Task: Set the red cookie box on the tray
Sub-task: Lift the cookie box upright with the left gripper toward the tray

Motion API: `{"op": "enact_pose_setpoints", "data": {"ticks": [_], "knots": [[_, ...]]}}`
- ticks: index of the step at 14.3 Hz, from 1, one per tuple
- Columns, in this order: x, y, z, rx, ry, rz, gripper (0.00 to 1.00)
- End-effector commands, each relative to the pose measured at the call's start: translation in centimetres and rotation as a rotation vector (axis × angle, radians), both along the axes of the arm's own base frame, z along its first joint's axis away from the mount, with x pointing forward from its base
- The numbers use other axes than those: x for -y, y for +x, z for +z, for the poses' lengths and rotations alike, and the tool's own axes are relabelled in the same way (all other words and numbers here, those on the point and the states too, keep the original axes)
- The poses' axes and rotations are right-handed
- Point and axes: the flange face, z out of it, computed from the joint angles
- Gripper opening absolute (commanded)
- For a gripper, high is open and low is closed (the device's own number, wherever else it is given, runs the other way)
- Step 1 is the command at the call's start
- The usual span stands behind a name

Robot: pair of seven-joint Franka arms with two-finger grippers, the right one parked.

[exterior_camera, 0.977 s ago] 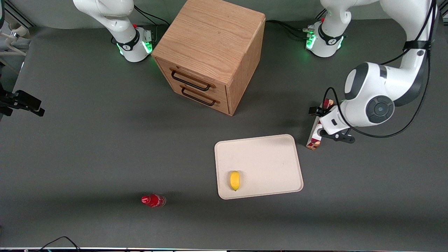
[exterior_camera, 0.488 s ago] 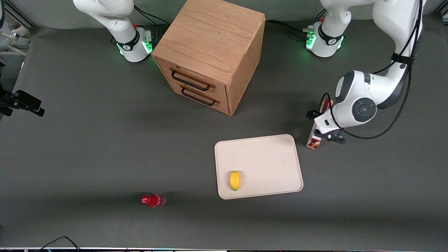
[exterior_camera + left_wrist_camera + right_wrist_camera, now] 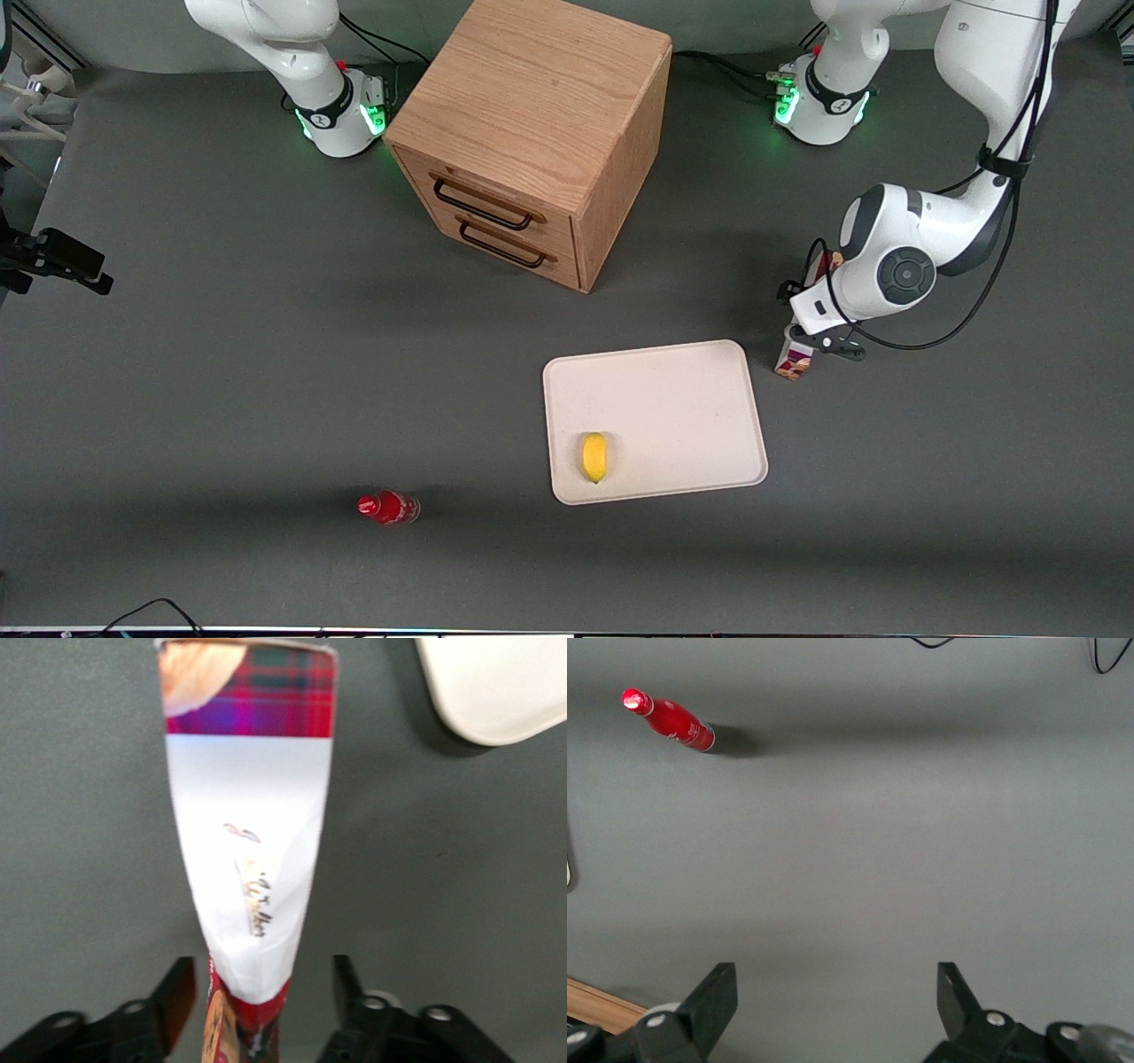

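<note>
The gripper (image 3: 261, 997) hangs low with fingers spread either side of the red cookie box (image 3: 251, 824), not clamping it, the tray (image 3: 654, 420) just beside.

The tray (image 3: 673, 390) lies on the counter (image 3: 221, 372), nearer the front camera than the cabinet (image 3: 532, 133). A lemon (image 3: 594, 456) lies on the tray. The box (image 3: 795, 359) stands just beside the tray, toward the working arm's end, apart from it. The gripper (image 3: 811, 310) is over the box, jaws open either side of it. The bottle (image 3: 387, 508) lies toward the parked arm's end.
</note>
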Motion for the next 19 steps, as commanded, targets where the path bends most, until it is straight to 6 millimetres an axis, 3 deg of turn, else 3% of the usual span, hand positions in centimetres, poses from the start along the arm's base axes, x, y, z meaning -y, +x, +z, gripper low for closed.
{"op": "enact_pose_setpoints", "data": {"ticks": [1, 4, 6, 12, 15, 19], "knots": [[-0.9, 0.2, 0.3, 0.023, 0.001, -0.004, 0.0], [-2.6, 1.2, 1.6, 0.035, 0.014, 0.025, 0.0], [-2.8, 2.9, 3.7, 0.021, 0.017, 0.042, 0.0], [-2.8, 9.5, 17.5, -0.027, 0.013, 0.242, 0.0], [0.6, 11.2, 22.2, 0.038, 0.042, 0.481, 0.0], [4.5, 14.0, 24.1, 0.072, -0.011, 0.606, 0.0]]}}
